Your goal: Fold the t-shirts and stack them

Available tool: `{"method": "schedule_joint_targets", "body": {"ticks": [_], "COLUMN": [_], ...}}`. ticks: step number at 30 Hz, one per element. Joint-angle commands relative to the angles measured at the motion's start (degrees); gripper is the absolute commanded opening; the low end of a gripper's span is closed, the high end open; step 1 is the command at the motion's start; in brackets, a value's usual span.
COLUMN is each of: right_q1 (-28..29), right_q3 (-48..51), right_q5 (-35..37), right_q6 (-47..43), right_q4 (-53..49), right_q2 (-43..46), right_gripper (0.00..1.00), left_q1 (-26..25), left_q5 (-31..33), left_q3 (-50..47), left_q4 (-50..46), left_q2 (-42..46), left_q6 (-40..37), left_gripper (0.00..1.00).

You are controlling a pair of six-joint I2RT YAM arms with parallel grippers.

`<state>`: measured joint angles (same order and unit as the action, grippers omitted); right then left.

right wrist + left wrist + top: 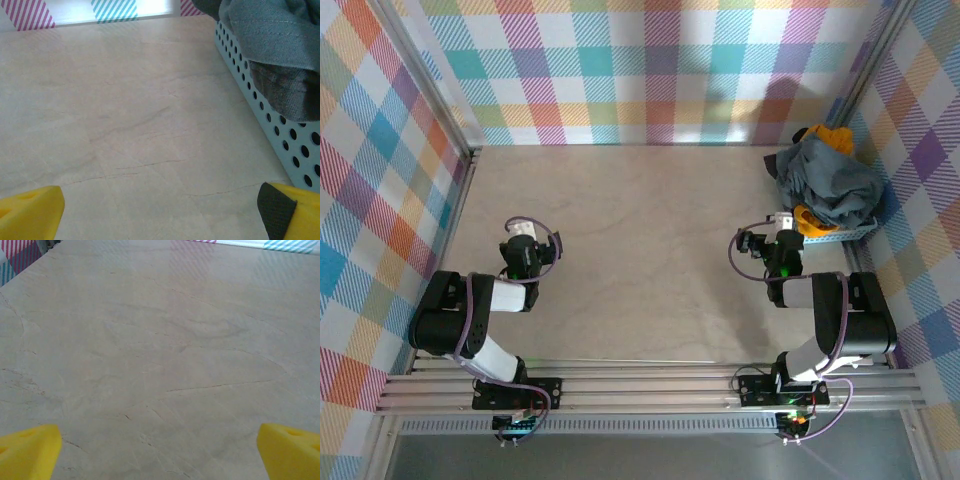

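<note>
Top external view, from my left: my left pincer (523,226) hangs over bare bench (640,200), jaws spread wide with nothing between them. The left wrist view shows its yellow fingertips (30,452) far apart above plain surface. My right pincer (782,225) is likewise spread and empty. Just ahead of it and to its right stands the light blue basket (855,232), with the t-shirts (830,180) heaped in it unfolded. Slate-grey cloth is bunched on top, and mustard-yellow pokes out at the far side and the near corner. In the right wrist view a grey fold (280,45) droops over the perforated wall. I judge no shirt is out yet, so fetching the first is the step in hand. Next I must reach right, pinch the top grey cloth and carry it onto open bench.
</note>
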<state>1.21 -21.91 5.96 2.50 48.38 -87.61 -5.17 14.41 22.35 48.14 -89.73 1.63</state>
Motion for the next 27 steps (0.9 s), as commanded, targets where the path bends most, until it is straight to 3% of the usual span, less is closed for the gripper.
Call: {"method": "schedule_joint_targets", "body": {"ticks": [1,18,20,22,24,25,27], "right_q1": [0.2,0.2,0.8,6.0,10.0,10.9,10.4], "right_q3": [-0.7,-0.4,0.9,-3.7,-12.8,-18.5,-26.7], "right_q5": [0.1,0.1,3.1,11.8,15.7,15.0,9.2], "right_q6": [-0.5,-0.4,-0.5,-2.5,0.5,4.4,9.4], "right_q4": [0.9,1.3,1.5,-15.5,-34.4,-43.0,-51.2], "right_q2": [-0.3,-0.1,3.6,15.8,26.6,30.5,33.4], "right_gripper": [1.00,1.00,1.00,1.00,1.00,1.00,1.00], "left_q1": [0.2,0.2,0.1,0.0,-1.6,-3.7,-8.0], "left_q5": [-0.4,-0.4,-0.4,1.5,2.9,1.7,2.0], "left_q3": [0.5,0.5,0.5,1.4,10.1,13.8,19.0], "left_q4": [0.3,0.3,0.3,-0.9,-23.4,-28.4,-29.6], "left_q2": [0.2,0.3,0.3,2.5,14.3,20.0,28.2], "left_q6": [-1.2,-1.2,-1.2,-1.2,-1.2,-2.1,-0.8], "left_gripper": [1.00,1.00,1.00,1.00,1.00,1.00,1.00]}}
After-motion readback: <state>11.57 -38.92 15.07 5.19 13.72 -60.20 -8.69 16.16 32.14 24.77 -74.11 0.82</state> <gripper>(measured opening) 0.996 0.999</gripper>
